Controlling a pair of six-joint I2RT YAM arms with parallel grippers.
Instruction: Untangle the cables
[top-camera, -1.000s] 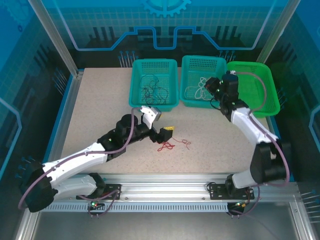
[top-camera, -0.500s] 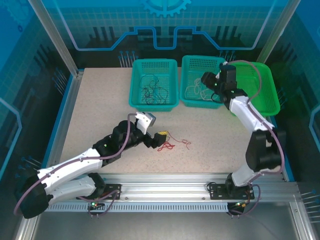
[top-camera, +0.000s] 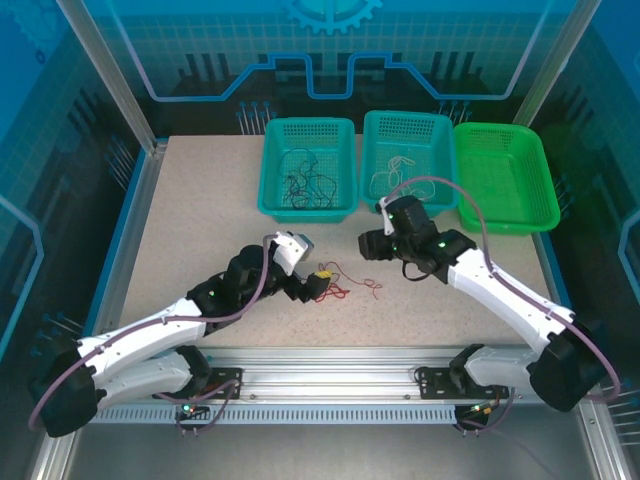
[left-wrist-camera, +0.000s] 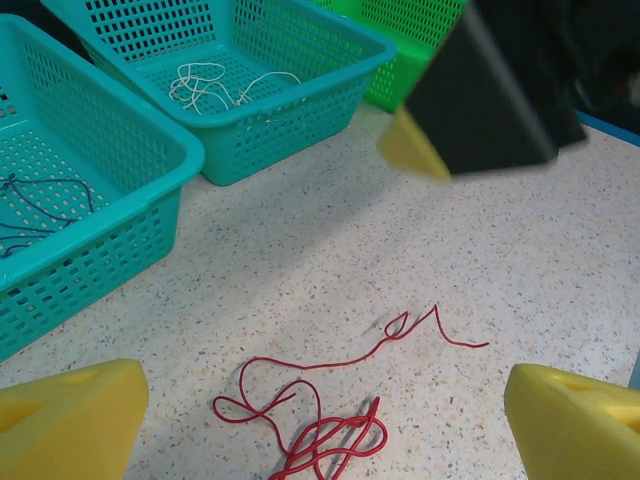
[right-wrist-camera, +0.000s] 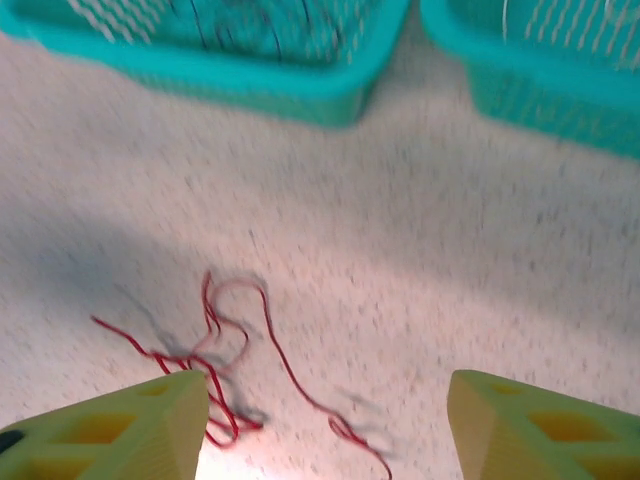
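A tangle of thin red cables (top-camera: 345, 288) lies on the speckled table in front of the baskets. My left gripper (top-camera: 318, 283) hangs open right at its left end, and in the left wrist view the red cables (left-wrist-camera: 330, 430) lie on the table between its yellow fingers (left-wrist-camera: 75, 420). My right gripper (top-camera: 372, 245) is open just behind and to the right of the tangle; its wrist view has the red cables (right-wrist-camera: 225, 370) by the left finger, blurred. Dark cables (top-camera: 305, 185) lie in the left teal basket. Whitish cables (top-camera: 398, 175) lie in the middle teal basket.
Three baskets stand in a row at the back: left teal basket (top-camera: 307, 125), middle teal basket (top-camera: 405, 118), green basket (top-camera: 505, 175). A yellow fingertip of the right gripper (left-wrist-camera: 412, 152) hangs above the table in the left wrist view.
My right arm swung from the middle teal basket down toward the red cables, and its jaws opened. My left gripper shifted slightly nearer the tangle, staying open.
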